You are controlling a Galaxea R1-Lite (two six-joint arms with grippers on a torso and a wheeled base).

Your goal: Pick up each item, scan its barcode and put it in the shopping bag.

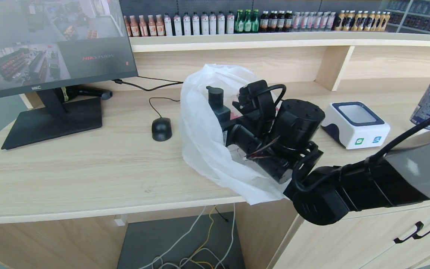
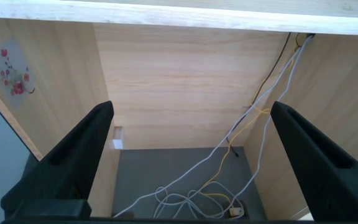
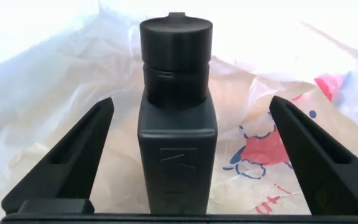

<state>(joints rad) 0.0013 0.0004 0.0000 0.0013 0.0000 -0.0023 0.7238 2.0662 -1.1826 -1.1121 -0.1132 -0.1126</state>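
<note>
Two claws are standing open. The right claw (image 3: 191,102) is sitting inside the white shopping bag (image 1: 200,123), its fingers spread to either side of an upright black bottle (image 3: 178,112) without touching it. The bag is lying near the front edge of the bench (image 1: 88,168), its mouth spilling over that edge. The left claw (image 2: 191,106) is hanging below the bench, gripping nothing, with loose cables (image 2: 229,155) beyond it. A white scanner box (image 1: 355,125) is resting toward the bench's right edge, apart from the bag.
</note>
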